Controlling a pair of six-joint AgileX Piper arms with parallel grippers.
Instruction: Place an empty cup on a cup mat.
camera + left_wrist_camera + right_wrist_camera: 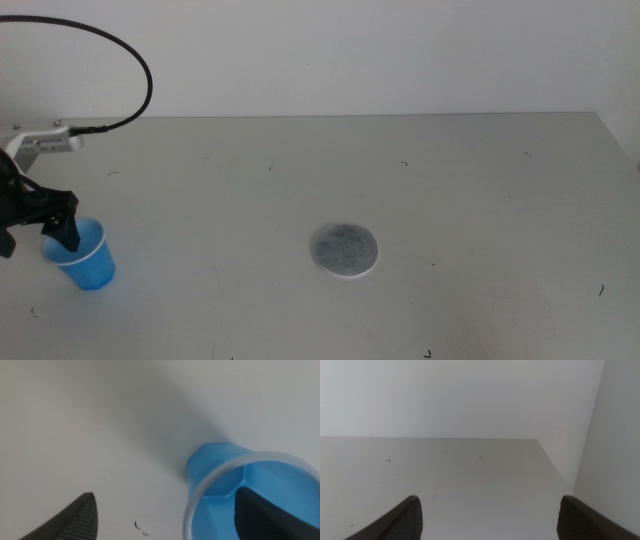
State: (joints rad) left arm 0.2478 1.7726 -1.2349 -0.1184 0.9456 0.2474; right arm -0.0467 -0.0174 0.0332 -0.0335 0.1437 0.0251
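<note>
The blue cup (pixel 85 262) stands upright and empty on the table at the near left. My left gripper (pixel 38 238) is at the cup with its jaws wide open. One jaw reaches down inside the cup and the other hangs outside it, to the cup's left. The left wrist view shows the cup (pixel 220 465) with a jaw inside its rim, and the left gripper (pixel 165 505) straddles the cup's wall without closing on it. The grey cup mat (pixel 345 250) lies flat at the table's middle, well to the right of the cup. My right gripper (pixel 490 502) is open, empty and out of the middle view.
The grey table (pixel 450 180) carries only small dark specks. A white wall runs along its far edge. A black cable (pixel 130 50) loops above the left arm. The right wrist view shows the table's far corner (pixel 540 442) and walls.
</note>
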